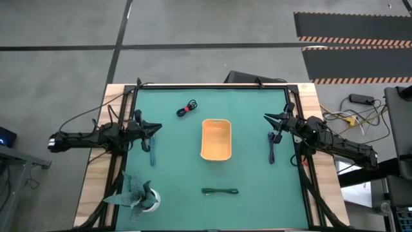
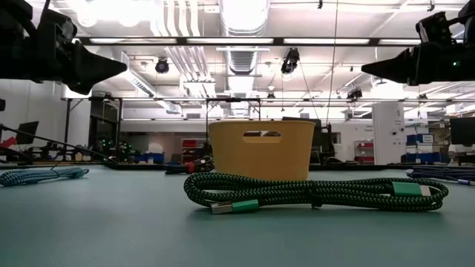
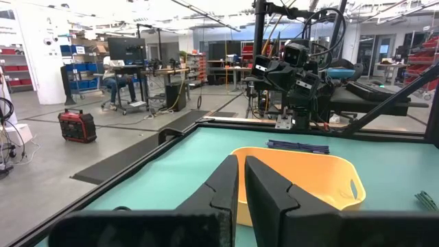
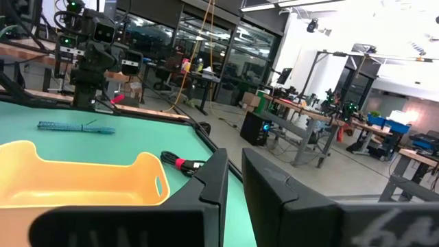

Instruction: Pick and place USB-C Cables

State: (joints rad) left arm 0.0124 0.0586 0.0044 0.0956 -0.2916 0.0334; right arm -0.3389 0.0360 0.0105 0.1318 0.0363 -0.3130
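The four small braided USB-C cable bundles lie on the green table mat around the empty orange plastic tray. None is inside it yet.

The red-and-black bundle lies beyond the tray. The dark green bundle lies on the near side, its long axis crosswise. The light blue bundle lies just beside the left gripper, lengthwise. The purple bundle lies just under the right gripper, also lengthwise.

Both grippers hover clenched and hold nothing. Each arm has its own cable nearest. I can read no writing or brand.
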